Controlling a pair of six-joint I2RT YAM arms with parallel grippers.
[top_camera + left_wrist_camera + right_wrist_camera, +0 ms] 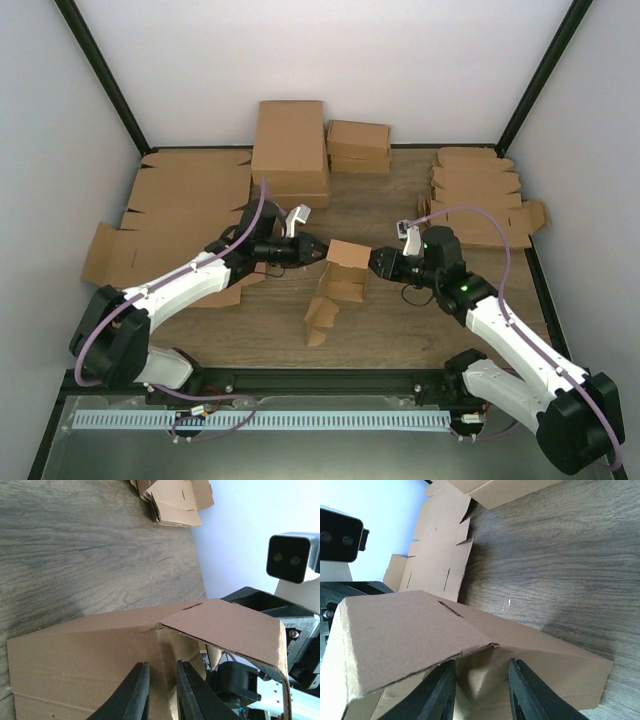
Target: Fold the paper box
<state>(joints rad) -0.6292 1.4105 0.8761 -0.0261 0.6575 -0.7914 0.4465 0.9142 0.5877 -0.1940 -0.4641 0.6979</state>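
Brown cardboard box (347, 268) sits mid-way across the table (420, 330), directly between the arms and equally near both: the left gripper (318, 252) pinches its left wall, while the right gripper (374, 263) straddles the opposite end more widely, its grip uncertain.

Two dark fingers (440, 692), set apart, sit under the paper box's (555, 675) raised flap (405, 630).

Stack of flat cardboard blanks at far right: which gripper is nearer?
Right. The right gripper is below-left of the stack, at the right side of the paper box; the left gripper is at its left side, farther away.
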